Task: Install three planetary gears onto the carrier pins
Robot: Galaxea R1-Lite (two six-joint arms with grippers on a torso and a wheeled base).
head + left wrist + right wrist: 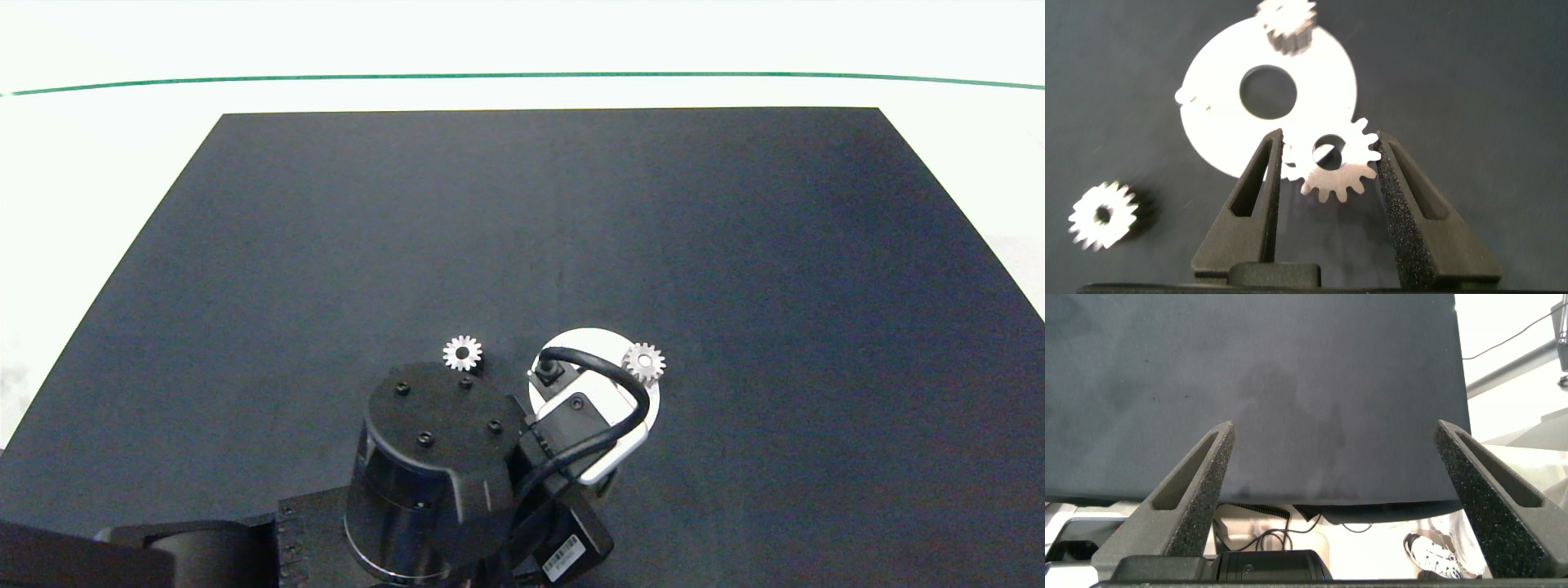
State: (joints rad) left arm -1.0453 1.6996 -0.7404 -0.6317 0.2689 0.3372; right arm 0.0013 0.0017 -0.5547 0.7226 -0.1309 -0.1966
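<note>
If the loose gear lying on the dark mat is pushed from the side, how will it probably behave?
The loose gear lies flat on the mat, so it should slide and not roll. It looks like solid metal, so probably rigid and rather heavy for its size. Its teeth may catch a little on the mat. The left tool holds another gear.

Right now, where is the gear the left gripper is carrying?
In the left wrist view it sits clamped between the left gripper fingers as the held gear, over the near edge of the white disc.
</note>
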